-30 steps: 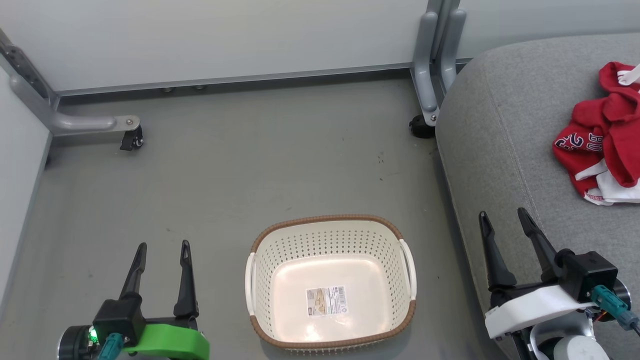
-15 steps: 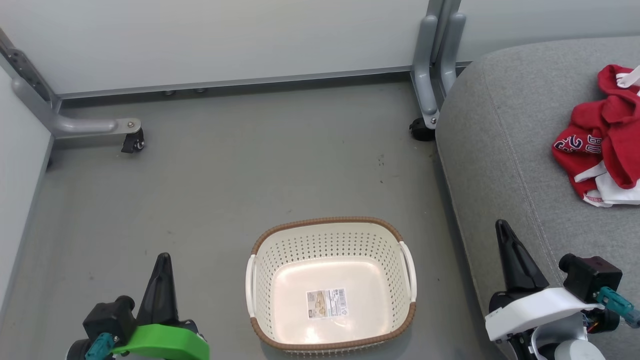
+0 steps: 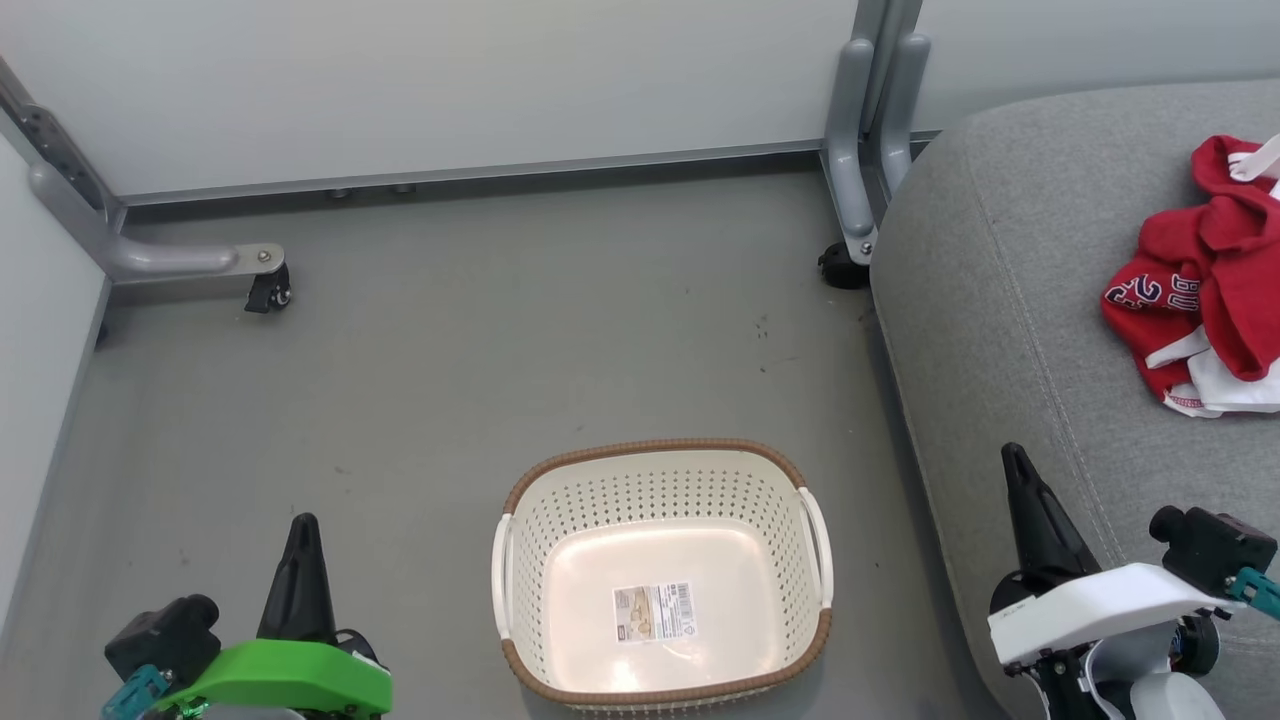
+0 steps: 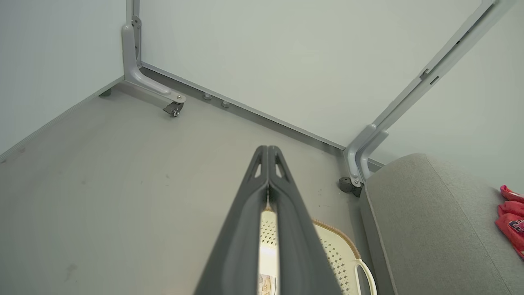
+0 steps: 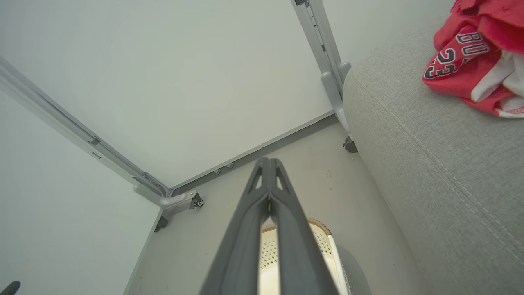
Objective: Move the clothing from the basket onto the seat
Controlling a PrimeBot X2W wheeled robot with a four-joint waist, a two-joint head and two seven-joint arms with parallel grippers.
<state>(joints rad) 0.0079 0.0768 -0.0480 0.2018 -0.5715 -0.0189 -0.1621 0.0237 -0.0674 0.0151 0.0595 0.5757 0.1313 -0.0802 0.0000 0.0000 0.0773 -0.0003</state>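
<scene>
Head camera first. The left tool [image 3: 303, 525] sits low, its two dark fingers pressed into a single point and holding nothing. Just to its right stands the laundry basket [image 3: 655, 446] on the grey floor [image 3: 500, 350], with a paper label [image 3: 655, 612] showing on its pale bottom. On the basket's far side is the right tool [image 3: 1015, 460], over the near edge of the grey seat [image 3: 1000, 300]. It too is pinched tight and has nothing in its grip. The red-and-white clothing [image 3: 1200, 300] lies heaped on the seat, ahead of the right tool and off to its right, well apart from it.

Over to the left wrist. The fingers [image 4: 245, 229] meet at their tips. The basket's woven-look rim curves out from under them to the right, and the seat lies further right. There's a sliver of red cloth on it at the far edge. A caster wheel [image 4: 175, 110] stands ahead and to the left, by the wall.

Now the right wrist. Here again the fingers are closed together, with the basket peeking out beneath them. The seat runs along the tool's right side, and the clothing lies up ahead on it, a white-outlined 23 plain on the red.
</scene>
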